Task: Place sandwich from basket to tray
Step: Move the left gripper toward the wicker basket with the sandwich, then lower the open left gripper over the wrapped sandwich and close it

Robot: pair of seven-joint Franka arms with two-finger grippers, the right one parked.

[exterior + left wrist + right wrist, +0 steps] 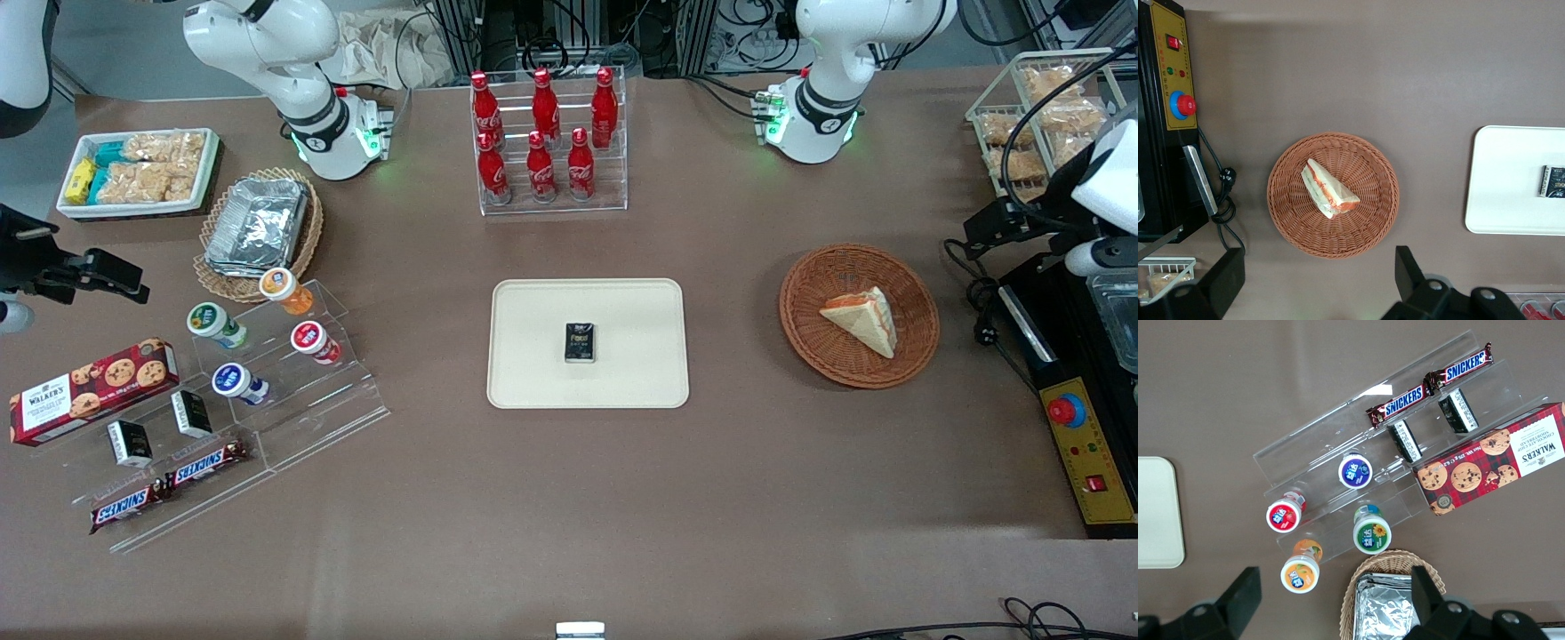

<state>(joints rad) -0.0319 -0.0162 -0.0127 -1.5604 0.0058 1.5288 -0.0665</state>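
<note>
The sandwich (864,318), a pale bread wedge with orange filling on its cut edge, lies in the round reddish-brown wicker basket (831,267) toward the working arm's end of the table. The cream tray (533,356) lies flat mid-table beside the basket, with a small black packet (580,342) on it. My gripper (1000,227) hangs high above the table beside the basket, nearer the table's end. The left wrist view shows the sandwich (1328,190), the basket (1368,167), the tray (1505,180) and my gripper (1318,280) open, with nothing between its fingers (1411,273).
A black control box with a red button (1080,436) and a coiled cable (1221,200) lie beside the basket at the table's end. A rack of red cola bottles (547,133) stands farther from the front camera than the tray. A wire bin of snacks (1040,116) sits near the working arm's base.
</note>
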